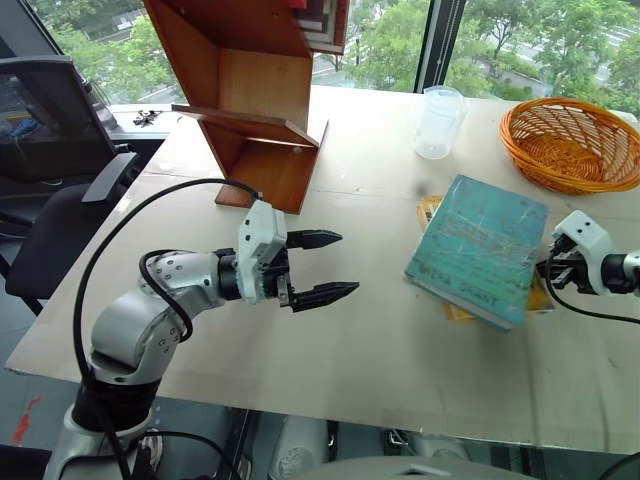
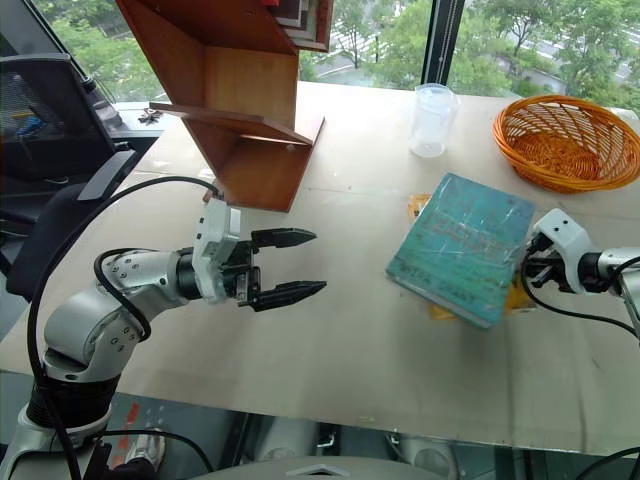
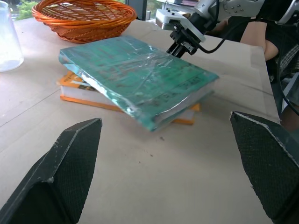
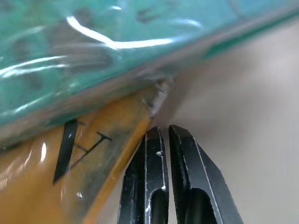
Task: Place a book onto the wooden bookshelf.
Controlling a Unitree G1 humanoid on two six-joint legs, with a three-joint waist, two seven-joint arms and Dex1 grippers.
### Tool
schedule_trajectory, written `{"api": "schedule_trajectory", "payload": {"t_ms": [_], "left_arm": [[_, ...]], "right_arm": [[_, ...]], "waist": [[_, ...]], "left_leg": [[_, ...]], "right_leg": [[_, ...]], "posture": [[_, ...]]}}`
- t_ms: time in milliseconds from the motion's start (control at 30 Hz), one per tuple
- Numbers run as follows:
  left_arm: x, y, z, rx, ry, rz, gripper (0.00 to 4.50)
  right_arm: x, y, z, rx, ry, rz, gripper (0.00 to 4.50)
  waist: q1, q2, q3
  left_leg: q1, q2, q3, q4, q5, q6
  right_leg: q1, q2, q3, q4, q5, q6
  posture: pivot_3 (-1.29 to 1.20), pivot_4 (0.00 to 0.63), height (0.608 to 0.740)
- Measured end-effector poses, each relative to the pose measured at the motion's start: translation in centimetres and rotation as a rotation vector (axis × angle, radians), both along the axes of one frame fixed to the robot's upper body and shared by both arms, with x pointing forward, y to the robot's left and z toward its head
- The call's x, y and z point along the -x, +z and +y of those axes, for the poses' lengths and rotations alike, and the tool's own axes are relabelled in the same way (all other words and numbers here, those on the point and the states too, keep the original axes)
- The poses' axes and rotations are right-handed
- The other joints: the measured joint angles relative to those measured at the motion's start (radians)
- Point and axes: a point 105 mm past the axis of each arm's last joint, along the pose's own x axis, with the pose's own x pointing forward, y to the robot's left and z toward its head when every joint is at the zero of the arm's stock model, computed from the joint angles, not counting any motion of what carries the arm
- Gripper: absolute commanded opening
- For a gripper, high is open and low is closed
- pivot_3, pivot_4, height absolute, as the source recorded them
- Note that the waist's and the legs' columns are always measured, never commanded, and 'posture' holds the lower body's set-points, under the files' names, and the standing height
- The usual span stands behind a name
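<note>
The teal book (image 1: 483, 246) lies atop a yellow book (image 3: 84, 91) near the bench's (image 1: 360, 340) right edge — the right gripper (image 4: 161, 135), jaws closed, at its corner — while the left gripper (image 1: 325, 266) hovers mid-bench, jaws wide open, before the wooden bookshelf (image 1: 255, 95).

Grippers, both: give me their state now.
Left gripper: open, holding nothing.
Right gripper: shut, empty, tips at the corner of the large teal hardcover book.

The glossy teal book (image 1: 482, 246) lies flat, well apart from the reddish-brown wooden bookshelf (image 1: 258, 100), which stands upright.
</note>
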Motion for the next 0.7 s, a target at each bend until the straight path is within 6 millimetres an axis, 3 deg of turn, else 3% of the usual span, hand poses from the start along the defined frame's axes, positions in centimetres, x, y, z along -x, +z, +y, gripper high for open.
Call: {"api": "schedule_trajectory", "payload": {"t_ms": [100, 233, 333, 700], "left_arm": [[-0.1, 0.0, 0.0, -0.001, -0.005, -0.006, 4.5], [-0.9, -0.6, 0.7, -0.014, 0.013, -0.003, 4.5], [-1.5, -1.2, 1.0, -0.027, 0.013, 0.007, 4.5], [-2.6, -1.8, 1.8, -0.056, 0.028, -0.014, 4.5]], "right_arm": [[1.2, -0.2, 0.7, 0.023, 0.016, -0.022, 0.07], [1.8, 1.2, -1.7, 0.099, -0.116, -0.127, 0.07], [1.5, 2.6, -1.9, 0.138, -0.154, -0.2, 0.07], [-2.7, 4.2, 4.2, 0.091, 0.006, -0.313, 0.07]], "waist": [[0.002, 0.0, 0.0], [0.001, 0.0, 0.0], [-0.003, 0.0, 0.0], [-0.001, 0.0, 0.0]], "left_leg": [[-0.001, -0.001, 0.0, 0.0, 0.0, 0.0], [-0.001, -0.002, 0.001, 0.001, 0.0, 0.0], [-0.001, -0.001, 0.001, 0.001, 0.0, 0.0], [-0.002, -0.001, 0.001, 0.001, 0.0, 0.0]], "right_leg": [[0.0, 0.0, 0.0, 0.0, 0.0, 0.0], [0.0, 0.0, 0.0, -0.001, 0.0, 0.0], [0.0, 0.0, 0.001, 0.0, 0.0, 0.001], [-0.001, 0.002, 0.001, -0.001, 0.001, -0.001]], "posture": [[0.0, 0.15, 0.74], [0.0, 0.15, 0.74], [0.0, 0.15, 0.74], [0.0, 0.15, 0.74]]}}
